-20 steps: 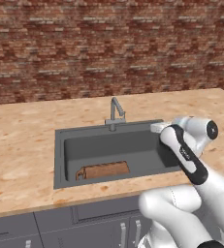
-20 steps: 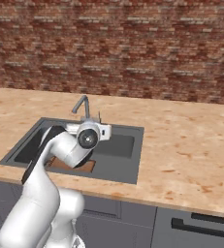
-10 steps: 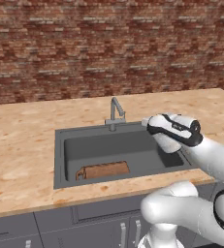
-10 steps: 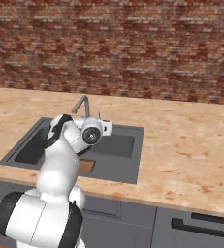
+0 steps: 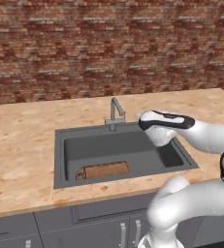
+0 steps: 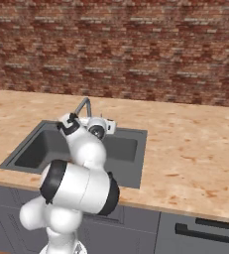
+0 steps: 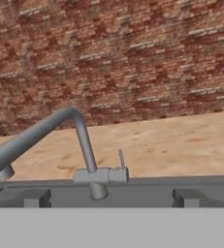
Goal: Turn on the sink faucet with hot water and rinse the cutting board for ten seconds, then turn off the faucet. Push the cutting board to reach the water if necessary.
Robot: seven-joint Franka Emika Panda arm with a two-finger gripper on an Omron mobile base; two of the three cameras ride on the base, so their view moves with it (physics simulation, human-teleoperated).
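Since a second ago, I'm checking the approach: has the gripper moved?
Yes. In the left base view the gripper has swung left, toward the sink faucet, from over the sink's right rim.

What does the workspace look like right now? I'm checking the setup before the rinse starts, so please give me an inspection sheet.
Surface: light speckled counter, dry as far as visible.
Job's things: sink faucet at the back rim of the sink, spout over the basin, no water running; cutting board flat on the basin floor near the front wall, left of the spout.
Clutter: nothing seen.
Claw: claw open, holding nothing, level with the faucet's base, facing its small upright lever.
Cables: nothing seen.
Surroundings: red brick wall behind; grey cabinet fronts below.
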